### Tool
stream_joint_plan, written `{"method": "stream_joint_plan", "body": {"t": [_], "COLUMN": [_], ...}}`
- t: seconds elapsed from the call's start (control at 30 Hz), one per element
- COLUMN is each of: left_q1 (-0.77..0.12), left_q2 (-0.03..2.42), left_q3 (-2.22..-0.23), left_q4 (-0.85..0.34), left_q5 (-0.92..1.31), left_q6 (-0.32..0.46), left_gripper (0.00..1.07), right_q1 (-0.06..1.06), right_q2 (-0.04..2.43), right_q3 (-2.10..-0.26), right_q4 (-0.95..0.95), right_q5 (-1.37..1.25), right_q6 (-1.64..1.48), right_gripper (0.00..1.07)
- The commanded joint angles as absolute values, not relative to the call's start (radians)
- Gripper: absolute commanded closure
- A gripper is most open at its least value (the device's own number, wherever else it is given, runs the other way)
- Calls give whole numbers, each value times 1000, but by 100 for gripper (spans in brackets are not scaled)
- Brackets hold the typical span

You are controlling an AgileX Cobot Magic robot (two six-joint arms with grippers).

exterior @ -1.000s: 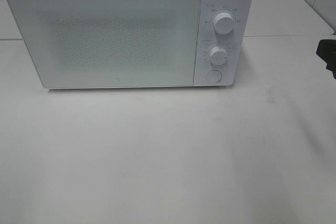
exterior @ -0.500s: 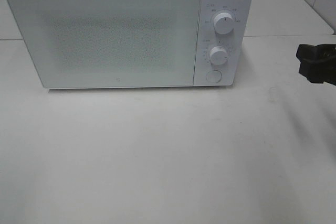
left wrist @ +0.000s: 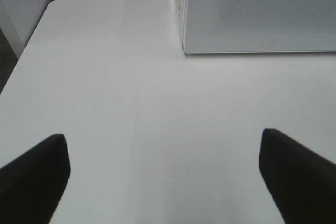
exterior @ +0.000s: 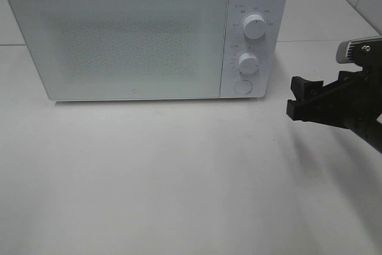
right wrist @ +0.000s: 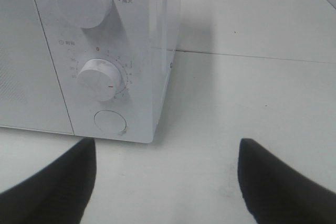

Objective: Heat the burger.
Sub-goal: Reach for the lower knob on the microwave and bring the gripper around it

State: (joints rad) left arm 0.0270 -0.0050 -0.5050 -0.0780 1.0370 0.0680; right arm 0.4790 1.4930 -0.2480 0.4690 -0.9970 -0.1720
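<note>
**Microwave (exterior: pixel 146 34) shut, burger out of sight**

Your left gripper (left wrist: pixel 163 137) spreads wide above the white surface (exterior: pixel 179 177), near the microwave's left corner. Its door (exterior: pixel 89 58) is closed; where the burger is, you cannot tell. Right of the two knobs (exterior: pixel 255 27), your right gripper (exterior: pixel 295 97) hovers open, empty.

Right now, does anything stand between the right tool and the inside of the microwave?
Yes: the microwave's door is shut across the front, so the inside is closed off. No burger shows in any view. Between the right tool and the round button beside that door, nothing visible stands on the table.
</note>
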Motion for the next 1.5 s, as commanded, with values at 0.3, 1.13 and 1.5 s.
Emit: {"method": "stream_joint_plan", "body": {"t": [0.3,1.13,1.5], "left_q1": [29,29,29], "left_q2": [-30,-30,-30], "left_q3": [-505,-505,-505], "left_q4": [-80,-80,-80], "left_q5": [1033,1033,1033], "left_q6": [71,71,71], "left_gripper": [17,17,17], "right_q1": [733,794,720], "right_q2": [1616,1796,1902], "right_q3": [-282,-554,-682], "right_q4": [814,916,828], "right_q5": [-1182,-1211,-1152], "right_q6": [-250,-311,-304], "right_gripper": [35,29,31]}}
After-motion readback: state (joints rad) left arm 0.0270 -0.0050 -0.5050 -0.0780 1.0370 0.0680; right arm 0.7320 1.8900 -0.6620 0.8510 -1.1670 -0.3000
